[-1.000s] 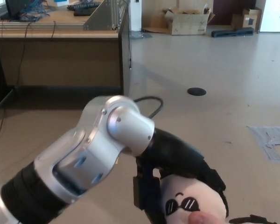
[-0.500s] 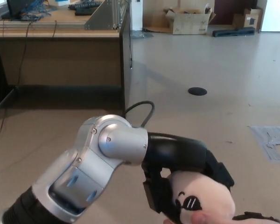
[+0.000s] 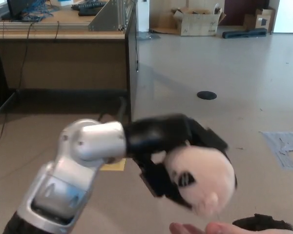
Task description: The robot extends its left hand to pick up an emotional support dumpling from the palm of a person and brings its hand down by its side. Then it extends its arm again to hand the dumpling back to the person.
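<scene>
Fingers (image 3: 205,139) of the left hand (image 3: 173,146) wrap over the dumpling (image 3: 202,178), clamped on it — the silver forearm (image 3: 80,156) reaches in from the lower left, wrist bent right. Half a second ago the dumpling sat lower, against the person's hand (image 3: 210,228); now it hangs clear above that open palm. Bare floor (image 3: 224,68) lies ahead; a desk (image 3: 63,53) stands far left.

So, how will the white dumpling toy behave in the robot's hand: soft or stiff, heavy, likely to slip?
The dumpling looks like rounded plush, so probably soft and squashy. The left hand carries it clear above the person's fingers, suggesting it is light. Its smooth round shape might slip from a loose grasp.
</scene>
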Tool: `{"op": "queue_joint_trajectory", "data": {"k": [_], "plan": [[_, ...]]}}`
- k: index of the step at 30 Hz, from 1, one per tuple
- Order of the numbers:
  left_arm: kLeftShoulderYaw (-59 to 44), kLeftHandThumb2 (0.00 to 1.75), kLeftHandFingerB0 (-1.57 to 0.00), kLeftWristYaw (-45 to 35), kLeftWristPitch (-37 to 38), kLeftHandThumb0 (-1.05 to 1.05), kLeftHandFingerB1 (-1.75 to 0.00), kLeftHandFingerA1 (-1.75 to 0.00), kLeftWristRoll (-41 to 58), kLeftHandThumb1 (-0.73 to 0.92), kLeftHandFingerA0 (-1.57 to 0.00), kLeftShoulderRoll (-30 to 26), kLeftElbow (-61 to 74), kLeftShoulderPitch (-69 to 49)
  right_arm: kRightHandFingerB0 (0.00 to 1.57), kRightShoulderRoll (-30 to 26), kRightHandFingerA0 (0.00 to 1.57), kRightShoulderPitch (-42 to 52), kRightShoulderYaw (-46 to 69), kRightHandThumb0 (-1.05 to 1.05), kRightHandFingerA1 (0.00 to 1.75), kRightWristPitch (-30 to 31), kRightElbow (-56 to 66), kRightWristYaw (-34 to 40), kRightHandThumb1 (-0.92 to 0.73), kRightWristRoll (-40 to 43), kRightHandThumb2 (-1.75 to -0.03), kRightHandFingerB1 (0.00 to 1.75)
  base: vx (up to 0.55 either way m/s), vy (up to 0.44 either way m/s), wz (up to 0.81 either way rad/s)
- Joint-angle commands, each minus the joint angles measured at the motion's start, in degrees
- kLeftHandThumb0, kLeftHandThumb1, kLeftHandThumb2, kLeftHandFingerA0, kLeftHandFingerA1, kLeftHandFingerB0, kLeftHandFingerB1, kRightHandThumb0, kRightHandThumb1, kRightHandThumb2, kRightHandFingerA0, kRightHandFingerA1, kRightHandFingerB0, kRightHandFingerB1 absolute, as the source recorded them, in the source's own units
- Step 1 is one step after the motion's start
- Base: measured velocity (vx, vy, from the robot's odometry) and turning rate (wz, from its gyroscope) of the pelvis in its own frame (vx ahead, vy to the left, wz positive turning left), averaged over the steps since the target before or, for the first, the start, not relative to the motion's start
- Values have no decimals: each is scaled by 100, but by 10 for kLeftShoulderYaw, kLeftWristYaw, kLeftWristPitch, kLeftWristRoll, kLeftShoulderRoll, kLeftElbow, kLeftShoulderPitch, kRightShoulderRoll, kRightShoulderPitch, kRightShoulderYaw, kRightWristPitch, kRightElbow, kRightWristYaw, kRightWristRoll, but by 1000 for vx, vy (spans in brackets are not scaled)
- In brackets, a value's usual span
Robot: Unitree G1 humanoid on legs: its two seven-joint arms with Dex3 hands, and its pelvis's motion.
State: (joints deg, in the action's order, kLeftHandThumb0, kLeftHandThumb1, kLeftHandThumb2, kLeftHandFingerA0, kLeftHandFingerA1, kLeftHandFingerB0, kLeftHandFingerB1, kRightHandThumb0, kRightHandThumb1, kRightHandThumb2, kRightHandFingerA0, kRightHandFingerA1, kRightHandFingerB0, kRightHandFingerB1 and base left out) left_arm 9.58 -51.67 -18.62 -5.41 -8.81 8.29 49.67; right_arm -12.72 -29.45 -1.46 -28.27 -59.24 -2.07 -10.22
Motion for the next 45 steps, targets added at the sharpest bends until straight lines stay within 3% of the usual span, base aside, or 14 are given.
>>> {"op": "queue_joint_trajectory", "data": {"k": [1, 5, 6, 15, 19, 22, 26, 30, 32, 41, 42, 43, 44, 45], "plan": [[-233, 63, -92, 75, -199, -20, -73, -132, 193, 72, -100, 21, -18, -51, 57, 6, 89, 7, 22, -51, 66, 7, 3, 24, -51, 22, -85, 57, 0, 0, 0], [-322, 64, -95, 63, -268, -16, -66, -130, 248, 75, -96, 0, -49, -46, 56, 4, 88, 18, 26, -46, 68, 8, 4, 23, -49, 23, -87, 58, 0, 0, 0], [-335, 66, -94, 58, -266, -16, -71, -127, 250, 76, -98, -11, -52, -48, 64, 5, 102, 19, 27, -47, 55, 5, 3, 23, -55, 23, -60, 45, 0, 0, 0], [-495, 73, -85, 52, -356, -15, -94, -135, 320, 79, -89, -87, -35, -66, 65, 3, 102, 40, 28, -45, 55, 8, 8, 28, -56, 18, -60, 45, 0, 0, 0], [-588, 64, -86, 31, -369, -24, -77, -122, 368, 81, -88, -106, -83, -119, 69, 4, 105, 40, 32, -38, 55, 10, 9, 31, -59, 20, -58, 46, 0, 0, 0], [-608, 65, -82, 12, -358, -19, -80, -125, 376, 81, -86, -106, -104, -167, 69, 5, 105, 43, 34, -37, 55, 13, 12, 32, -60, 19, -59, 46, 0, 0, 0], [-629, 66, -84, 13, -285, -16, -83, -121, 350, 76, -93, -88, -138, -260, 69, 10, 104, 49, 40, -36, 55, 16, 16, 28, -60, 24, -58, 46, 0, 0, 0], [-622, 70, -80, 34, -218, -11, -92, -133, 321, 80, -93, -88, -191, -308, 67, 12, 102, 64, 43, -40, 57, 11, 23, 31, -57, 23, -60, 46, 0, 0, 0], [-604, 71, -84, 33, -149, -10, -88, -153, 297, 87, -89, -84, -243, -338, 67, 12, 101, 76, 46, -42, 57, 9, 26, 27, -57, 26, -60, 46, 0, 0, 0], [-528, 65, -83, 59, -24, -6, -75, -155, 258, 76, -88, -75, -341, -386, 67, 14, 101, 110, 50, -39, 56, 9, 42, 22, -58, 31, -59, 46, 0, 0, 0], [-520, 64, -81, 60, -16, -9, -75, -154, 255, 74, -85, -76, -354, -387, 60, 14, 88, 114, 50, -40, 69, 9, 44, 22, -50, 31, -86, 60, 0, 0, 0], [-510, 64, -81, 63, -5, -9, -75, -154, 251, 74, -85, -78, -374, -389, 60, 14, 88, 119, 49, -40, 69, 7, 47, 21, -50, 30, -86, 60, 0, 0, 0], [-500, 65, -83, 65, 14, -6, -76, -151, 245, 77, -84, -77, -385, -393, 66, 14, 102, 123, 49, -39, 56, 7, 48, 22, -58, 30, -59, 46, 0, 0, 0], [-495, 65, -83, 67, 24, -6, -76, -151, 243, 77, -84, -76, -391, -394, 66, 14, 102, 125, 49, -39, 56, 7, 50, 23, -58, 30, -59, 46, 0, 0, 0]]}}
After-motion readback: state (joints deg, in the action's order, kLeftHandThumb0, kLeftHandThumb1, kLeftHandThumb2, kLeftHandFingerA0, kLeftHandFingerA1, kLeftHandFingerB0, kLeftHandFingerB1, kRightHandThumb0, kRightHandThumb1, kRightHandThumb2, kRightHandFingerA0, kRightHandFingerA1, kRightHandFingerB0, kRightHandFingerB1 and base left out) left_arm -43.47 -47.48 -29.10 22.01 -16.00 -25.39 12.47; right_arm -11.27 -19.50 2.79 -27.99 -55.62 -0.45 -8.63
